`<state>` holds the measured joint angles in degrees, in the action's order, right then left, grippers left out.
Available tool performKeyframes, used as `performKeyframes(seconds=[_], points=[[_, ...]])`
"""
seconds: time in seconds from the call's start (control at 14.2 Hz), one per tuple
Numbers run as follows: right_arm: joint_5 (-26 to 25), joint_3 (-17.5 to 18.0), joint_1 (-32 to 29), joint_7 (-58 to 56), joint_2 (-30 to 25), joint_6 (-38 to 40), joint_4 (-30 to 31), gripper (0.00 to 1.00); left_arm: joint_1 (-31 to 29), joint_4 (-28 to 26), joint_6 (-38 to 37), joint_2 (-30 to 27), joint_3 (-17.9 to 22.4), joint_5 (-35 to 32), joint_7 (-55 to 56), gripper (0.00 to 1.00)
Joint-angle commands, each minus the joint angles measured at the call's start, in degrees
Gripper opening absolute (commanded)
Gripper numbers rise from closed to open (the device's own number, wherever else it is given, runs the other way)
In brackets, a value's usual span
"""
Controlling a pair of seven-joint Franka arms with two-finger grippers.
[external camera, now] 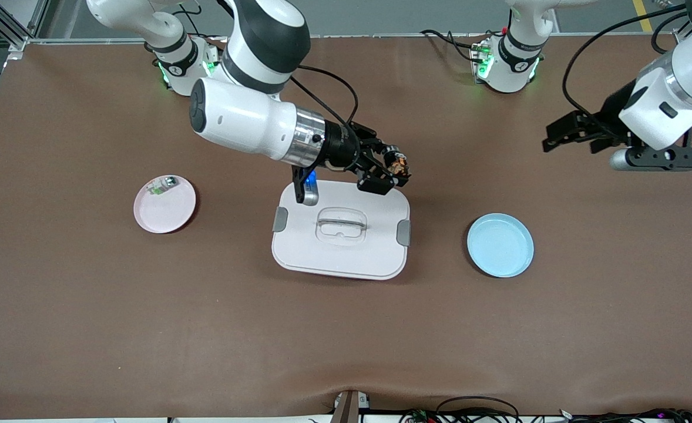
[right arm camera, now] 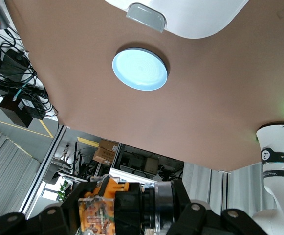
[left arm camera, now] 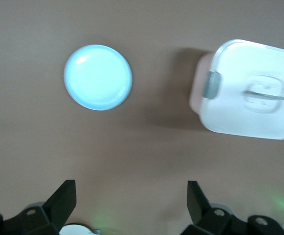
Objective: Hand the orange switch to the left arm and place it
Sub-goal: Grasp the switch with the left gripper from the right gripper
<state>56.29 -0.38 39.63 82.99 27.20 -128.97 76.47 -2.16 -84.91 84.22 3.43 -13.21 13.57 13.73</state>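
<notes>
A robotics lab or industrial hall: 2 bench-mounted white arms (external camera: 252, 111), loose cables (right arm camera: 14, 73), stacked cardboard boxes (right arm camera: 105, 151) and yellow floor marking past the right gripper (right arm camera: 132, 215).

surface: brown table (external camera: 87, 329) | on it: pink plate (external camera: 173, 214), white box (external camera: 322, 258), blue plate (external camera: 500, 245)

White arms (external camera: 246, 120) with black joints, cables, black fingers (external camera: 375, 183).

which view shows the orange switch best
The right wrist view: the tiny black-and-orange switch fills the foreground, clamped in the right hand. The front view shows the switch only as a small speck over the white lidded box. The left wrist view misses it.
</notes>
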Motion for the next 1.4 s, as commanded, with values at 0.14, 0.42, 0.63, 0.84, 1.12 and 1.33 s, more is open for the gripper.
performKeyframes(seconds=[0.14,0.42,0.63,0.84,1.12,1.33], points=[[0.8,-0.7,0.5,1.0,1.5,0.3,-2.6,0.19,2.6,-3.8,8.0,-0.3,-0.9,9.9,1.5,1.0],[0.8,-0.8,0.5,1.0,1.5,0.3,-2.6,0.19,2.8,-8.7,20.8,0.1,-4.9,18.3,2.5,1.0],[0.8,-0.8,0.5,1.1,1.5,0.3,-2.6,0.19,2.9,-9.5,26.4,0.4,-8.4,21.6,4.0,0.98],[0.8,-0.8,0.5,1.1,1.5,0.3,-2.6,0.19,2.7,-11.8,32.1,-0.4,-11.8,21.6,4.1,0.86],[0.8,-0.8,0.5,1.1,1.5,0.3,-2.6,0.19,2.6,-17.2,42.5,-1.2,-16.5,21.6,4.1,0.78],[0.8,-0.8,0.5,1.1,1.5,0.3,-2.6,0.19,2.7,-18.4,45.9,-1.0,-17.3,21.1,4.0,0.72]])
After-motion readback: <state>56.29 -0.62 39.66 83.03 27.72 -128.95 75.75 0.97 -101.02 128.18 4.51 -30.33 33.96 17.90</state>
